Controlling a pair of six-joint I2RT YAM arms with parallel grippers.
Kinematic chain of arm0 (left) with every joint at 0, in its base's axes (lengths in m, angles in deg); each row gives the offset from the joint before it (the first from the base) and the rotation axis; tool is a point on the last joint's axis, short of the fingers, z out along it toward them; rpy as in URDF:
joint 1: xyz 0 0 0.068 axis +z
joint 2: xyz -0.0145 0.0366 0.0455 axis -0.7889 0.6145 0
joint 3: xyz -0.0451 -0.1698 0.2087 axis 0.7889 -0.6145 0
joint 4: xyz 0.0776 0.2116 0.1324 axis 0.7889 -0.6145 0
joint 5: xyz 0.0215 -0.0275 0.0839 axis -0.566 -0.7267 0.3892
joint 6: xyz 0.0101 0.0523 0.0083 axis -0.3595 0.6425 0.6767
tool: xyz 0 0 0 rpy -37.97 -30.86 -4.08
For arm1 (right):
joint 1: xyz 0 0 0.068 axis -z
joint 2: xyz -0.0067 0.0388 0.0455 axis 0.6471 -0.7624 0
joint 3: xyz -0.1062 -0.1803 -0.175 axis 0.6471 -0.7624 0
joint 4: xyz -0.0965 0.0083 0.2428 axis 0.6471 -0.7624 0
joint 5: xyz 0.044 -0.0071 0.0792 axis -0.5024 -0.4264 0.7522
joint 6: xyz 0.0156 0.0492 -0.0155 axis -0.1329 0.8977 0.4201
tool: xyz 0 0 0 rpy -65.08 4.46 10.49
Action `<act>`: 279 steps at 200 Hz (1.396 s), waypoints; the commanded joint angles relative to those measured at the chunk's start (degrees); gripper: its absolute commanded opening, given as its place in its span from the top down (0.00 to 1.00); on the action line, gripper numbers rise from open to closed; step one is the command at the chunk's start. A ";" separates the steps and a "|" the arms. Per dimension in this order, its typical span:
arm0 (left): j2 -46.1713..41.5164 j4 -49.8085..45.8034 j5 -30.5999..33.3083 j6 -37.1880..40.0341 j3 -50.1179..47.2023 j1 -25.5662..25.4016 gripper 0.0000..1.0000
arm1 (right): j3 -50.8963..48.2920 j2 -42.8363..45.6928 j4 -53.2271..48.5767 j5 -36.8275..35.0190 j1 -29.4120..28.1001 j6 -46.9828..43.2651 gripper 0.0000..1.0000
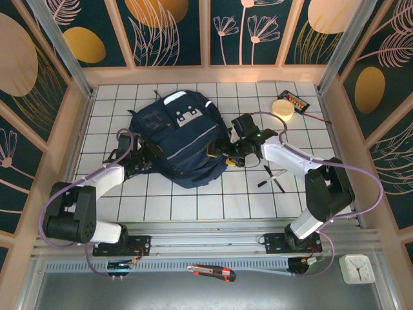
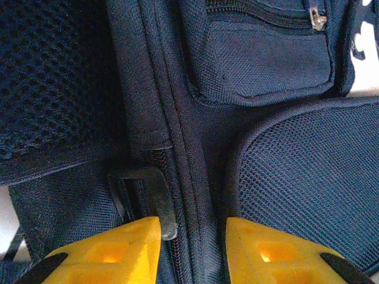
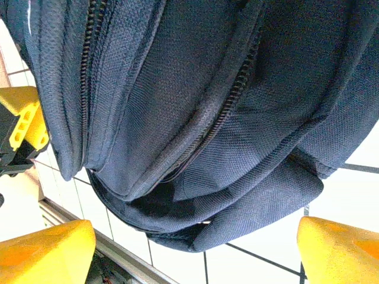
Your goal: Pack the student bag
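Room to move is tightest around the student bag (image 1: 175,145), which I see lying flat on the white tiled table (image 1: 213,200), left of centre and toward the far wall, with both arms reaching in at its sides. The left gripper (image 1: 143,157) is against the bag's left edge. Through its wrist camera the left gripper (image 2: 192,242) has its jaws partly closed either side of a long zipper seam (image 2: 177,165). A mesh pocket (image 2: 308,189) lies to one side and a dark strap loop (image 2: 148,198) touches the other finger. Whether the jaws are pinching the cloth, I cannot tell.

The right gripper (image 1: 222,152) is at the bag's right edge. In its own view the right gripper (image 3: 195,245) has its jaws spread wide, and the bag's rounded corner (image 3: 237,207) hangs between them, touching neither finger.

Bare tiles run along the near side of the bag between the two arms. To the right, two pens (image 1: 271,177) lie crossed just beside the right arm. A round disc (image 1: 282,107) and a small black gadget (image 1: 297,101) sit in the far right corner, well apart from the bag. Past the near edge, a box cutter (image 1: 211,272) and a clock (image 1: 357,268) lie below the rail.
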 commanded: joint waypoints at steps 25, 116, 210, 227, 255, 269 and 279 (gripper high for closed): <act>1.85 4.26 -2.30 -2.01 -1.25 0.27 0.61 | 2.48 1.53 -1.67 -0.41 0.65 -1.34 0.11; -9.80 -7.39 -4.17 -5.52 2.29 0.25 0.46 | 1.15 -0.09 0.01 1.36 2.32 -2.47 0.11; 1.16 -0.09 -6.93 -6.15 6.66 0.26 0.46 | -0.22 0.58 0.18 1.45 3.02 -2.75 0.11; 2.10 0.51 -7.35 -6.32 6.74 0.23 0.47 | -0.42 0.63 0.36 1.45 3.26 -2.62 0.12; 3.52 1.00 -7.57 -6.21 6.86 0.28 0.47 | 0.17 0.19 0.36 1.45 3.53 -2.56 0.12; 4.83 1.56 -7.85 -6.25 7.07 0.18 0.47 | 0.83 -0.26 0.10 1.45 3.68 -2.73 0.12; 5.84 2.19 -7.88 -6.32 7.20 0.17 0.47 | 1.31 -0.67 -0.13 1.45 3.76 -2.84 0.11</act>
